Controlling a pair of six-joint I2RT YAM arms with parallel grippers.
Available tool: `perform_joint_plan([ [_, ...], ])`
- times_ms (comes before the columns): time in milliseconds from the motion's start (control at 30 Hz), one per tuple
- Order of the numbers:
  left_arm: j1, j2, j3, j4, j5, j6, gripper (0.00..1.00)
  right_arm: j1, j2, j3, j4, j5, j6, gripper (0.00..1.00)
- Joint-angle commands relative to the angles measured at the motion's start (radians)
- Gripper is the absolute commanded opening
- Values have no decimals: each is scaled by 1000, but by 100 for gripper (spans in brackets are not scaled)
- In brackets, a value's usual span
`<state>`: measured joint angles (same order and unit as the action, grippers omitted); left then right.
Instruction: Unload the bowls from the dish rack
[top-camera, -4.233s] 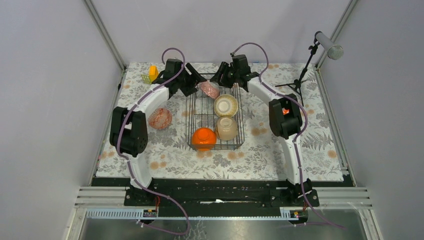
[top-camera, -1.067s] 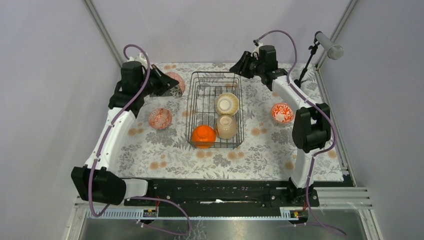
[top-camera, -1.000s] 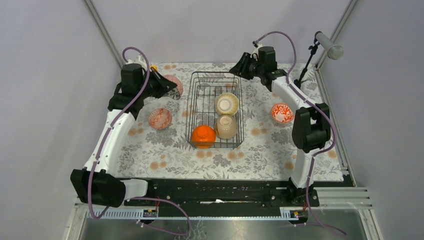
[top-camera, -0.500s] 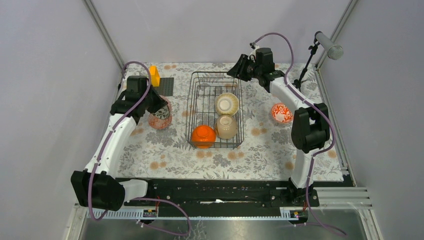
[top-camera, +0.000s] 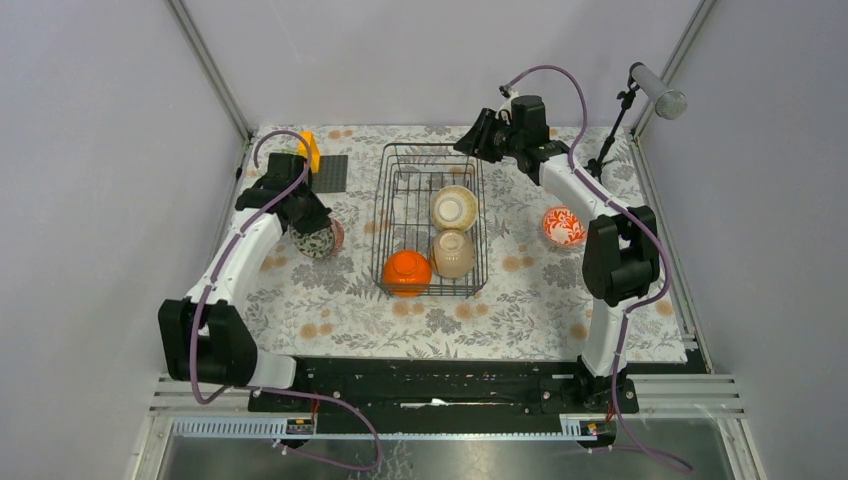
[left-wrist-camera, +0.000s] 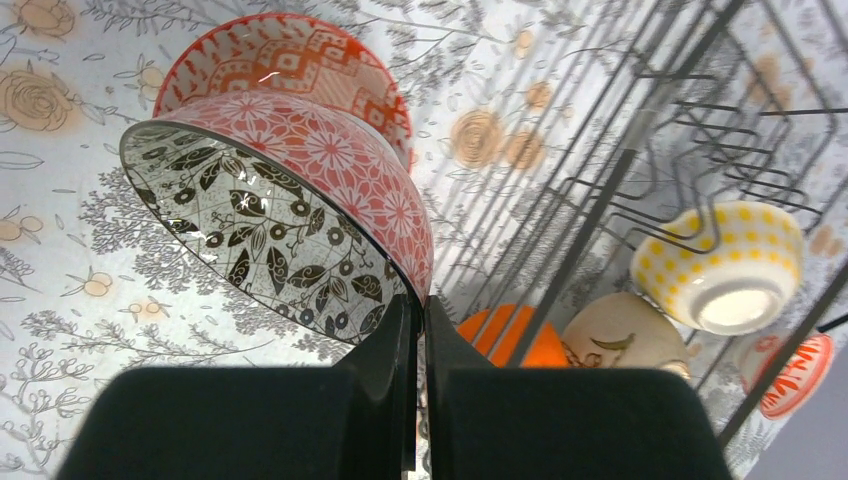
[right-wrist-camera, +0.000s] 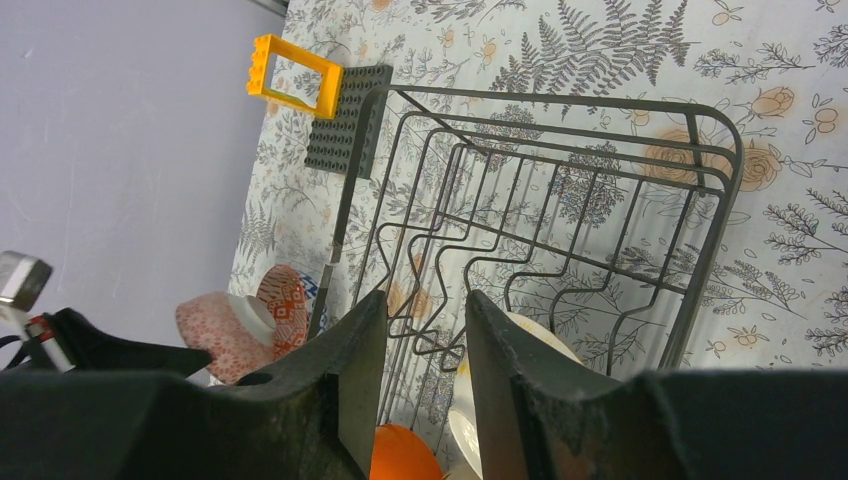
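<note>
Left wrist, pinkish bowl (left-wrist-camera: 340, 165) rim clamped between fingers (left-wrist-camera: 385, 360)

The top camera looks down from high behind the near edge, taking in the whole table (top-camera: 520, 300) from afar. The left wrist camera sits low and close behind a pink bowl (left-wrist-camera: 340, 180), facing right toward the rack (left-wrist-camera: 640, 130). The right wrist camera looks at a slant across the rack. All three share the rack and the orange bowl (left-wrist-camera: 510, 338).

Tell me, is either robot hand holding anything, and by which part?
The left hand pinches the pink floral bowl by its rim, close to the red-patterned bowl. The right hand holds nothing.
</note>
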<state>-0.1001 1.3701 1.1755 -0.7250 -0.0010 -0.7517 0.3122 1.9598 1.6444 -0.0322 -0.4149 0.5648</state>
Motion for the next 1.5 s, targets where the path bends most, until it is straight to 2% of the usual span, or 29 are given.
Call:
perform_joint_plan([
  [0,24,59,58,-14,-17,34,0,9,-46,16,25,-34,-5,42],
  [400,45,287,197,-67,-4,81,0,10,-59,5,25,-32,-9,42],
  [567,45,372,265,-68,48,80,0,10,-61,-1,24,-32,-9,42],
  [800,45,401,280,-68,79,66,29,11,-73,-23,2,-31,-17,52],
  [1167,45,346,269,-71,78,88,46,52,-118,-109,-65,-12,-108,59],
  [1267,43,300,260,-52,106,91,54,82,-132,-111,-112,26,-174,68],
  [1333,42,258,227,7,200,99,62,103,-143,-116,-144,66,-213,76],
  [1433,23,181,172,100,276,102,74,131,-162,-127,-190,141,-241,97],
  [1467,12,161,165,130,286,106,76,138,-168,-133,-201,160,-244,99],
])
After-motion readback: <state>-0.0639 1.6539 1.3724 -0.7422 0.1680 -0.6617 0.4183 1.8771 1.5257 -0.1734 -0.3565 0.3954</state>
